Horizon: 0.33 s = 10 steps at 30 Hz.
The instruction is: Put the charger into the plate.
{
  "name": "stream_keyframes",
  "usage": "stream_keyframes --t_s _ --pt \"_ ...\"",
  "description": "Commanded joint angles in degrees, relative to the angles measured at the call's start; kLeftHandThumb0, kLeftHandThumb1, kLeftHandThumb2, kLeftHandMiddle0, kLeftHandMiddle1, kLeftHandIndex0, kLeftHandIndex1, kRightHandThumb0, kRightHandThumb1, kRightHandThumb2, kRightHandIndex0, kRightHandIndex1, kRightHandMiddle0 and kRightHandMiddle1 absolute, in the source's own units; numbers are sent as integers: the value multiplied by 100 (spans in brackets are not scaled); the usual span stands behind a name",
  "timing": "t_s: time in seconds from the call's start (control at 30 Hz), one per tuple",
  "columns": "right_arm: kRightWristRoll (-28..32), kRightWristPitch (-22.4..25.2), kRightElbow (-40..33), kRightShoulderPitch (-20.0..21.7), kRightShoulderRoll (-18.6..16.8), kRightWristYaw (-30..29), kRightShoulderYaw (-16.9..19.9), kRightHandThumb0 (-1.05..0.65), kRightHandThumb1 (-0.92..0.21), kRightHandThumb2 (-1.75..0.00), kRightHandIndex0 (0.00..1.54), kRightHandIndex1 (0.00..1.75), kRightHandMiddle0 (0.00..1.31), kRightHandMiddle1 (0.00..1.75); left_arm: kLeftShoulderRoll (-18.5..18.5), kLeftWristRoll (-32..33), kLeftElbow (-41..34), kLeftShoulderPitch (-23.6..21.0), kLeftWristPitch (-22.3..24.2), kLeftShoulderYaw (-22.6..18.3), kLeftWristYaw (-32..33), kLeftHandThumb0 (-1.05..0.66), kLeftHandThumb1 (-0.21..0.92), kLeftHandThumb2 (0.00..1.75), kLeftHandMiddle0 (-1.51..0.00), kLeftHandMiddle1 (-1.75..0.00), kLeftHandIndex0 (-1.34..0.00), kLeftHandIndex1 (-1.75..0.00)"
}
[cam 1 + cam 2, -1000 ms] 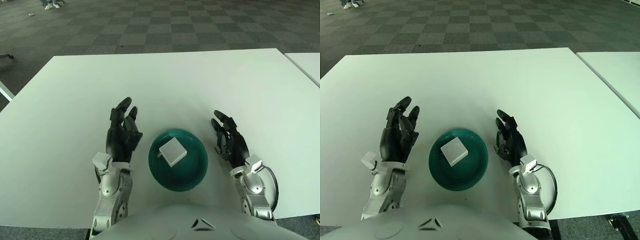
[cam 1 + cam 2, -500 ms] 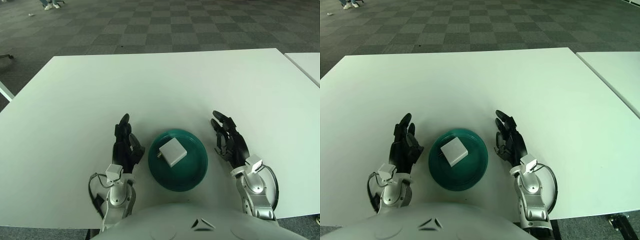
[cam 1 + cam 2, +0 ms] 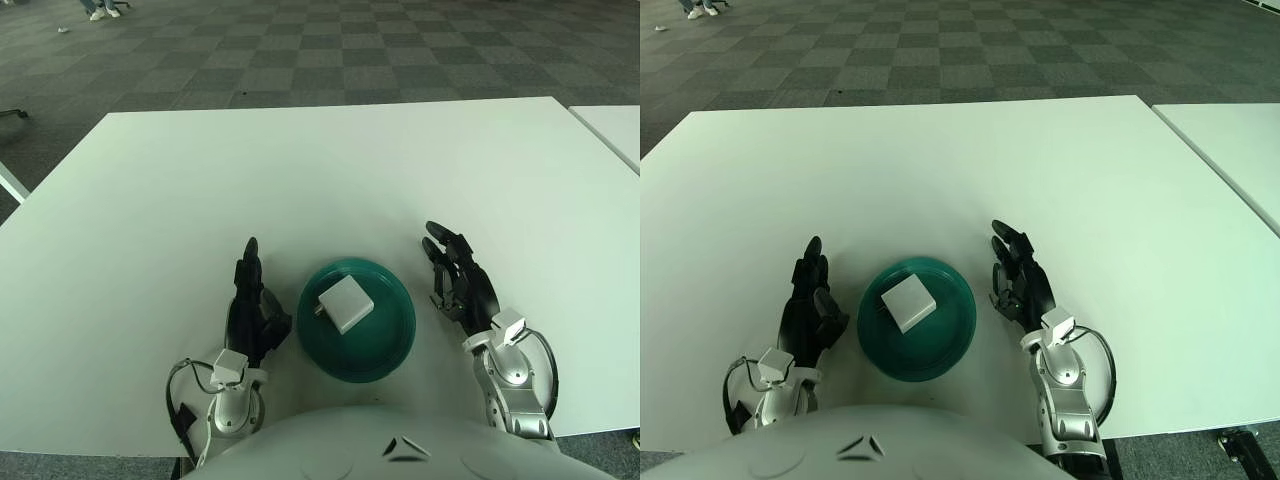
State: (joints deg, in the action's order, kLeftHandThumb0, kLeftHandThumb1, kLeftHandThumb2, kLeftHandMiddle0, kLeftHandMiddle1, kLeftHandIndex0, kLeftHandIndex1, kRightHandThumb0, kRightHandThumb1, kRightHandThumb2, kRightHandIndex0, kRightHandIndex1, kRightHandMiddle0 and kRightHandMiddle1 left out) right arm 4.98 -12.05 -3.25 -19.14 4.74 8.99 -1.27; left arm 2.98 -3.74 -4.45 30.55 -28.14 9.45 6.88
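1. Nearest the body, the left hand [image 3: 250, 310] is seen low at the counter's near edge, just beside the left rim of the plate [image 3: 390, 350]. Its fingers [image 3: 248, 262] are held straight and close together, pointing away from the body, and nothing is held in them.

2. On the other side, the right hand [image 3: 462, 283] is placed just to the right of the plate, apart from its rim. Its fingers [image 3: 440, 245] are loosely spread and slightly bent, and nothing is gripped.

3. Between the 2 hands, the green plate is set on the white counter [image 3: 330, 170] close to the near edge. The white charger [image 3: 346, 304] is found lying flat inside the plate, a little left of its middle, with a short plug end showing toward its left side.

4. The step in hand is judged to be the last one: the charger is already in the plate, and it is touched by neither hand. The task is judged to be complete, or all but complete.

5. Little is called for by the next move. The hands would need only to be drawn clear to rest, and the plate's rim should not be knocked by the left hand, which sits closest to it.

6. Farther off, only bare white counter is seen, then a second counter [image 3: 612, 125] at the right edge, and a grey checkered floor [image 3: 300, 50] beyond.
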Motion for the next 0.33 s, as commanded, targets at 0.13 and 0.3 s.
stream_keyframes --t_s 0.13,0.3 --pt "28 226 328 -99 17 69 -4 -77 -92 -78 20 2 0 59 -40 142 837 15 -337 50 -274 -103 92 122 0 0 0 0" --pt "70 67 484 -74 -35 100 6 -76 -92 -80 22 2 0 58 -64 449 1230 64 -537 34 -579 -104 92 121 0 0 0 0"
